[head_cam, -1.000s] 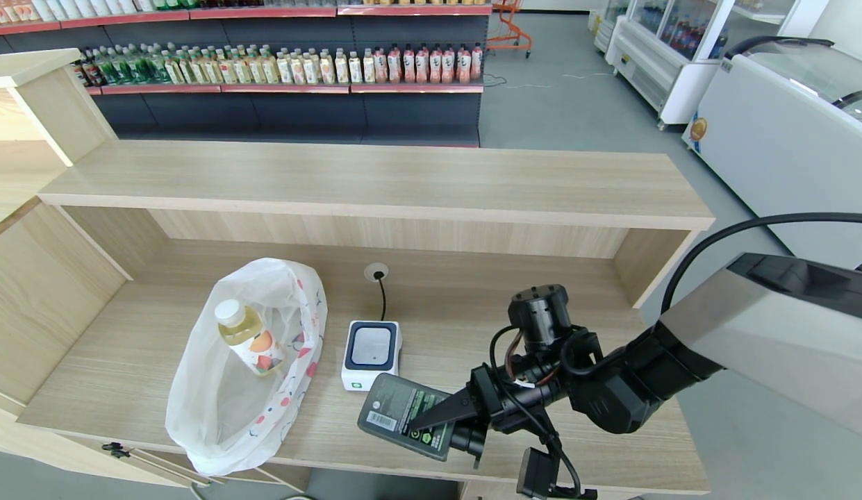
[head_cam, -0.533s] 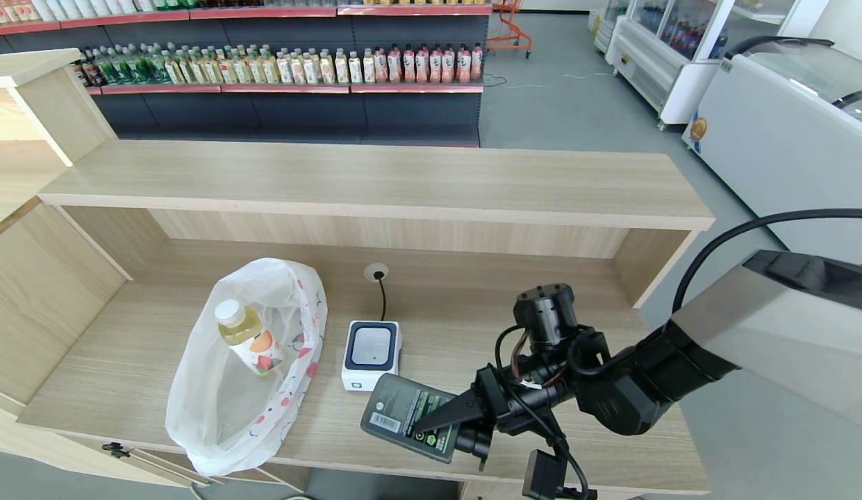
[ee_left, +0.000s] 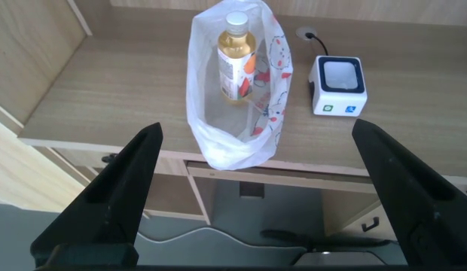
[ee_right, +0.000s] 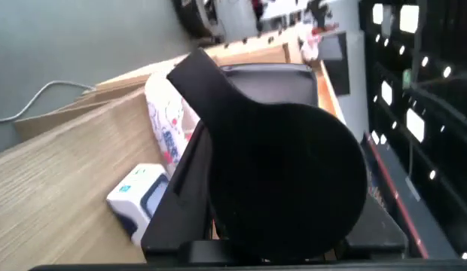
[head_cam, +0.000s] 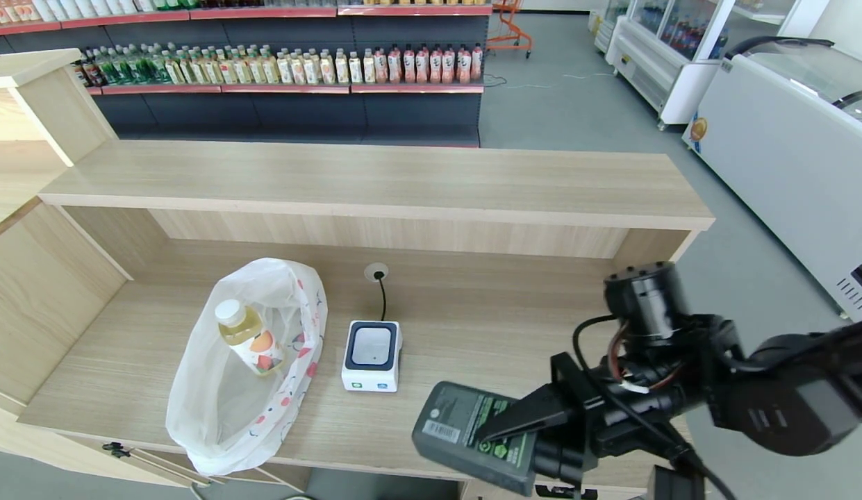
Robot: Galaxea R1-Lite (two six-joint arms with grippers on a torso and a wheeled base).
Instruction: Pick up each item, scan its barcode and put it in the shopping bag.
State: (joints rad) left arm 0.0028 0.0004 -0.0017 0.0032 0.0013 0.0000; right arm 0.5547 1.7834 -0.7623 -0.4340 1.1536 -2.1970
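Well, pouch (head_cam: 450, 425) inside right claw (head_cam: 503, 448).

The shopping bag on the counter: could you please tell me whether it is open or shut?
Open. The shopping bag has its rim spread wide, and a bottle shows through the mouth, resting tilted inside it.

On the surface (head_cam: 472, 319), the shopping bag (head_cam: 208, 403) lies left of the scanner (head_cam: 371, 355), with a bottle (head_cam: 249, 338) inside it. The pack (head_cam: 450, 425) is right of the scanner and nearer, above the surface's front edge.
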